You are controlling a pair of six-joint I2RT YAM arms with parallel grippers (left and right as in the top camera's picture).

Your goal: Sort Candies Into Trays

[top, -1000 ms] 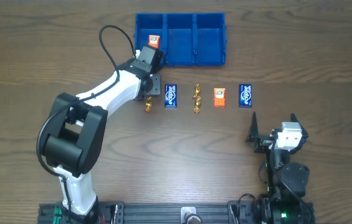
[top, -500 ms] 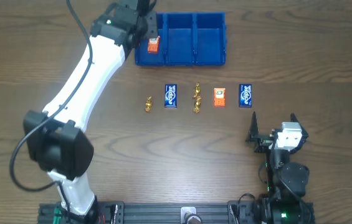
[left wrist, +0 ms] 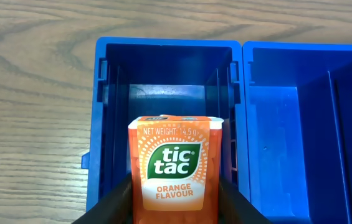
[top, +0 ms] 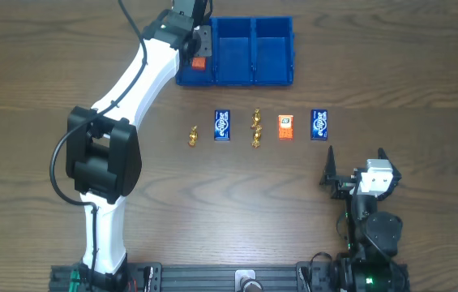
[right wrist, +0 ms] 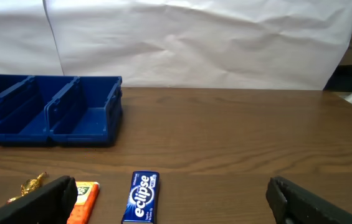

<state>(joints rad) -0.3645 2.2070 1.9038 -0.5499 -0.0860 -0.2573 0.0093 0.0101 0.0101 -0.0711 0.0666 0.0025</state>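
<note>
Left gripper (left wrist: 174,208): clamped on an orange box (left wrist: 177,163), held at the left compartment of the blue tray (top: 253,79), far side of the surface (top: 423,211). Right gripper (top: 356,164): released, near right. Between them, in a row: gold candies (top: 255,128), blue packs (top: 222,125), second orange box (top: 284,126).

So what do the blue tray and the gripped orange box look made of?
Blue tray: seemingly moulded plastic, semi-gloss, ribbed walls. Orange box in the left gripper: probably hard plastic, printed label, smooth and faintly shiny.
</note>
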